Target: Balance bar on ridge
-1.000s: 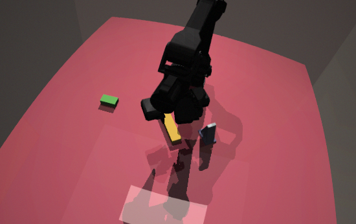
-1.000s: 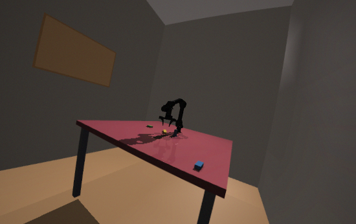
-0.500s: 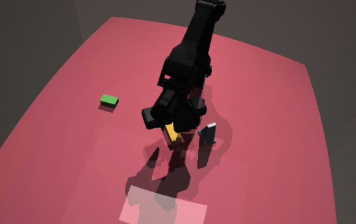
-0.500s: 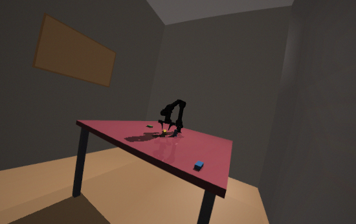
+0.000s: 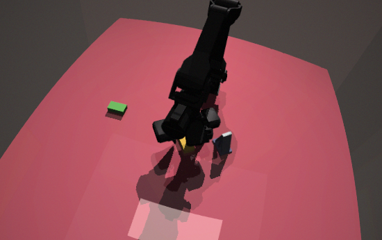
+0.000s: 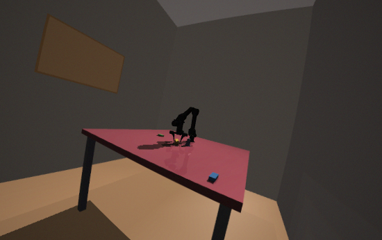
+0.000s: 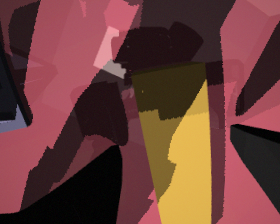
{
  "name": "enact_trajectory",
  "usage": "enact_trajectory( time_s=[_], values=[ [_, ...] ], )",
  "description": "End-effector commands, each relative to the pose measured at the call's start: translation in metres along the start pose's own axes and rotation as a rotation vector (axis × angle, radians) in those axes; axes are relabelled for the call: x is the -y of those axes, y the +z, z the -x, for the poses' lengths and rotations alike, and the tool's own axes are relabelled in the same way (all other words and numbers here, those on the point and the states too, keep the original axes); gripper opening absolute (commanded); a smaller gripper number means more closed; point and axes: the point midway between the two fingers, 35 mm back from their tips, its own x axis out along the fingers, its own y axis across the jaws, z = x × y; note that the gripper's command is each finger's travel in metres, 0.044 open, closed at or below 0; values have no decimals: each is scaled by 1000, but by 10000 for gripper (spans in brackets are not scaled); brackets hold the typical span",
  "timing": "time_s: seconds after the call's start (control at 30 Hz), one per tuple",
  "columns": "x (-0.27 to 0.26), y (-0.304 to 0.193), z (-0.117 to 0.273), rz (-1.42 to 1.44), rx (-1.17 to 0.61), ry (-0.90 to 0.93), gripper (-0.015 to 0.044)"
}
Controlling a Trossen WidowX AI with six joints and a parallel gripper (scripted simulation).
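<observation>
From my station I see the yellow bar [image 5: 186,145] [image 6: 176,141] [image 7: 188,155], long, straight-sided and flat-faced, lying on the table between the parted jaws and touching neither in my wrist view. Its length runs along the gap, one end past the jaw tips, the near end cut off by my frame; shadow darkens the far end. The ridge [image 5: 224,143] [image 6: 188,142] [image 7: 6,102], dark blue-grey with a pale top edge, stands upright outside the jaws, just beside them, on the wrist view's left. The bar is off it.
</observation>
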Motion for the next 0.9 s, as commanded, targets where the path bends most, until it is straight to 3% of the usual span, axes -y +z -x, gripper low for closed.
enact_trajectory(
  time_s=[0.0,0.3,0.5,0.77,0.87],
  values=[
    [0,-1,-2,4,-3,-2,315],
    [0,-1,-2,4,-3,-2,315],
    [0,0,-2,0,-1,1,157],
    [0,0,-2,0,-1,1,104],
    [0,0,2,0,-1,1,25]
  ],
)
